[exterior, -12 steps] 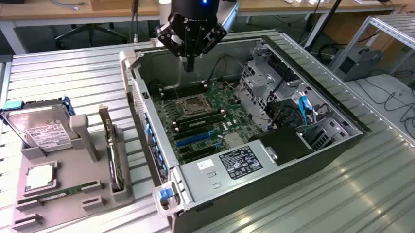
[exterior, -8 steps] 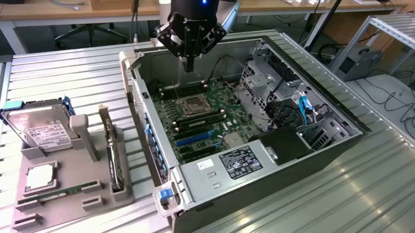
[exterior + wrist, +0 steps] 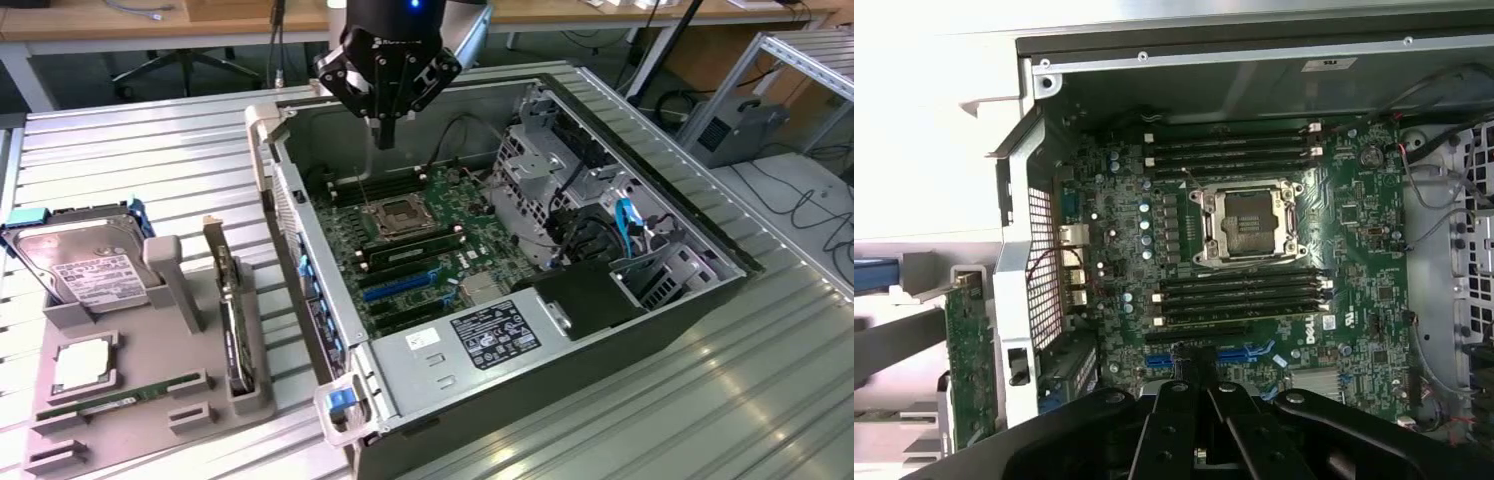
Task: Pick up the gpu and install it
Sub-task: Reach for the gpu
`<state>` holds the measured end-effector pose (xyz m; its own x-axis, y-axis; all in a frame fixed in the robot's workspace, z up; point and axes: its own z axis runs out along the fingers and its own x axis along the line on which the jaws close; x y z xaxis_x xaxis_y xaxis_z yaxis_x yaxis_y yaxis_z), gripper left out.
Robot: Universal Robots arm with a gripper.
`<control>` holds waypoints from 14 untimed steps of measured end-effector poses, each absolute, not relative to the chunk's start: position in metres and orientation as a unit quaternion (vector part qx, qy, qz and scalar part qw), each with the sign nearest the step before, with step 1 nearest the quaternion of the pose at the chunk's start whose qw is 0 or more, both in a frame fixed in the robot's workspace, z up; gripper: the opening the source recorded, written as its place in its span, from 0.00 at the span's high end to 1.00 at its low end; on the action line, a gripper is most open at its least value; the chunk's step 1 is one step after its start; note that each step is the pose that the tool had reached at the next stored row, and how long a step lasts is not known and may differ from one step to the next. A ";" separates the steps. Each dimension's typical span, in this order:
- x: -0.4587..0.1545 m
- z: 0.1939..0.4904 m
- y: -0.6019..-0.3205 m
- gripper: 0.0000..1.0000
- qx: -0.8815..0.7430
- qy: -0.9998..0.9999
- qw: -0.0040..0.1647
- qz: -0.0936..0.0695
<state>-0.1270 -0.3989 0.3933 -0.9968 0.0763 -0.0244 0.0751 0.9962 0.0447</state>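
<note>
We see the open computer case (image 3: 454, 440) lying across the middle of the table (image 3: 134, 150). The gray holder (image 3: 134, 432) sits just beside it, toward the table's edge at the exterior view's left. Our gripper (image 3: 386, 135) hangs over the case's far end, its fingers closed and empty. The gpu (image 3: 236, 330) stands on edge in the holder, on the side nearest the case.

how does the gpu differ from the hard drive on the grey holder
The gpu stands on edge in a slot, showing its thin side; the hard drive shows its broad labelled face. The gpu looks dark; the hard drive is silver with a blue frame. Both sit in the grey holder outside the computer case, apart from the end effector.
</note>
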 end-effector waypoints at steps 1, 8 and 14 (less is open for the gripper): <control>-0.127 0.393 -0.399 0.89 0.038 0.999 0.013 0.022; -0.129 0.393 -0.399 0.89 0.038 0.999 0.013 0.022; -0.131 0.393 -0.399 0.89 0.038 0.999 0.013 0.022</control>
